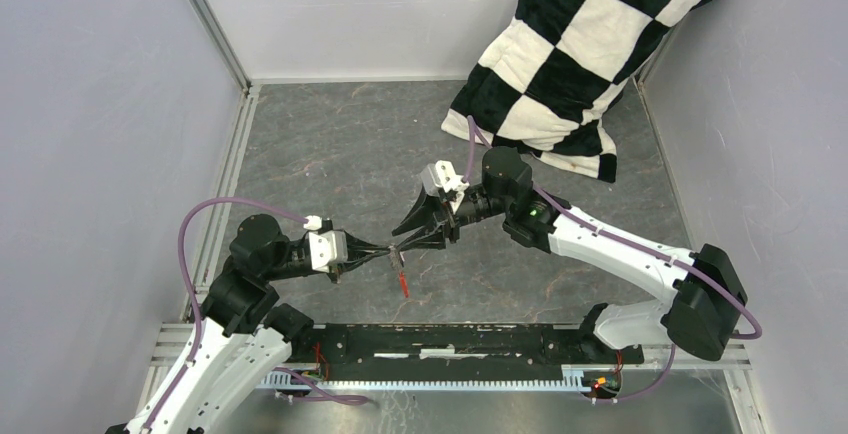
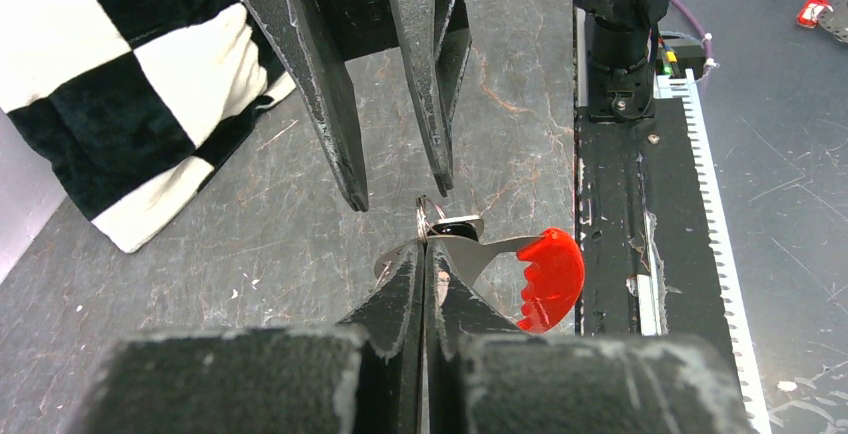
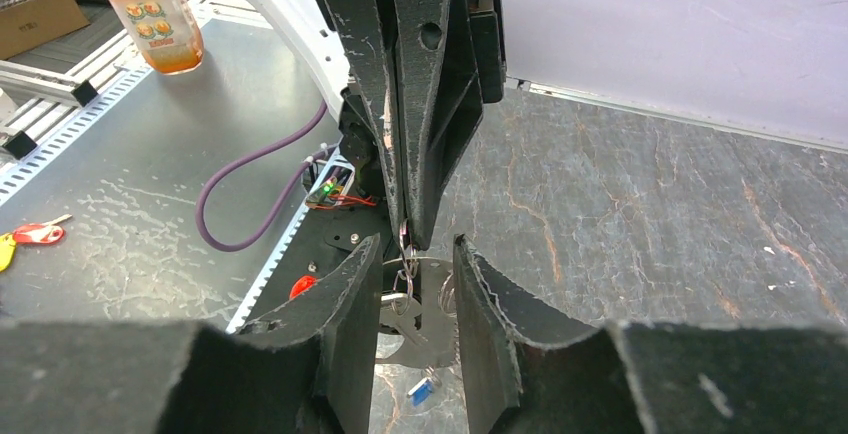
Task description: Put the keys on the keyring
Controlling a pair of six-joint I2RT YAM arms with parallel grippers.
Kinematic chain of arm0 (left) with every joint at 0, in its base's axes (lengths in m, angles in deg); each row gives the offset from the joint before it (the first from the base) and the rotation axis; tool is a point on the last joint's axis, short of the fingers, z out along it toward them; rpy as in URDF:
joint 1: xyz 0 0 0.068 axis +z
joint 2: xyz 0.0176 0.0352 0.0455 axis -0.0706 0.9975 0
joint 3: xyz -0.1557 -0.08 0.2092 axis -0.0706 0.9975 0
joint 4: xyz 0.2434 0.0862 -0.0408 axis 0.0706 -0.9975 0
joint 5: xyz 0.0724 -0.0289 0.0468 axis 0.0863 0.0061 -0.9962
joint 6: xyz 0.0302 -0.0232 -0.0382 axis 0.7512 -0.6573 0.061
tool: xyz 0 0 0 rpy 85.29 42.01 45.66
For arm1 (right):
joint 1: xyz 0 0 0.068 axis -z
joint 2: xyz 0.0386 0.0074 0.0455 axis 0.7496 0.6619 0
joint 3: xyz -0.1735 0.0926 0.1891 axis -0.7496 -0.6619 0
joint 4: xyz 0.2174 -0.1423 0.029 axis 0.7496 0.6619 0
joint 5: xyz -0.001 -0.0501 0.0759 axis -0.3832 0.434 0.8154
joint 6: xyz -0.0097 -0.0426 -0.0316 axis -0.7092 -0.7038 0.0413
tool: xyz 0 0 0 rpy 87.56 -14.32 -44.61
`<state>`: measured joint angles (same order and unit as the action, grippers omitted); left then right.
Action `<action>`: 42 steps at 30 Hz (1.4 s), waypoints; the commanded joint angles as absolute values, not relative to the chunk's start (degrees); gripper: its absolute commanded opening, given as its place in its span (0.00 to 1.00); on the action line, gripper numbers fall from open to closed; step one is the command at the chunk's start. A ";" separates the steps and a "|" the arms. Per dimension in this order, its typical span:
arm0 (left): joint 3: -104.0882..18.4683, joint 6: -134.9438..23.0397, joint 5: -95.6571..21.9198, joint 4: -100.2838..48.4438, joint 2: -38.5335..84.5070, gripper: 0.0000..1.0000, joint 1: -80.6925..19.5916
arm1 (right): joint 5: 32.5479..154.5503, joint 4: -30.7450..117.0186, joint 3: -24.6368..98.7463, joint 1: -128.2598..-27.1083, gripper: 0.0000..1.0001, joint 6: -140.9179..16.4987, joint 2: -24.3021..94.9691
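Note:
My left gripper (image 2: 428,250) is shut on the keyring (image 2: 422,216), a thin wire loop held above the table. A flat silver metal piece and the red tag (image 2: 550,279) hang from it; the tag (image 1: 402,282) dangles below the grippers in the top view. A black-headed key (image 2: 458,226) sits at the loop. The blue-headed key (image 3: 420,390) hangs lowest. My right gripper (image 3: 412,256) faces the left one tip to tip, its fingers (image 3: 362,264) apart on either side of the keyring (image 3: 405,266); I see a gap and no clear grip.
A black-and-white checkered pillow (image 1: 580,64) leans in the back right corner. The black base rail (image 1: 460,344) runs along the near edge. Beyond it on the metal bench stand an orange bottle (image 3: 150,4) and a small red tag (image 3: 35,234).

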<state>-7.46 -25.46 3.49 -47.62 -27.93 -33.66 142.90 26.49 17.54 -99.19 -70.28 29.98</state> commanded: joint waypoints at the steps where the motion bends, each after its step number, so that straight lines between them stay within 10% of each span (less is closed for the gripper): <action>1: -9.93 -22.58 4.61 -45.64 -27.91 0.02 -33.60 | 143.92 25.08 17.41 -99.45 0.38 -70.21 30.25; 23: -10.21 -22.75 4.26 -45.47 -27.93 0.02 -33.60 | 144.11 27.65 18.37 -100.02 0.24 -72.06 31.80; 27: -10.04 -22.52 4.11 -45.64 -27.90 0.02 -33.58 | 143.26 27.62 18.74 -100.03 0.01 -72.28 31.40; 31: -9.40 -21.49 2.32 -46.89 -27.38 0.02 -33.58 | 141.24 29.45 19.22 -100.04 0.00 -73.02 30.15; 37: -10.77 -16.53 1.24 -53.94 -23.50 0.37 -33.59 | 134.73 45.18 24.07 -100.75 0.00 -81.49 29.46; 42: -14.37 -13.44 2.31 -58.03 -18.98 0.38 -33.58 | 126.38 62.42 32.92 -104.21 0.00 -89.78 32.92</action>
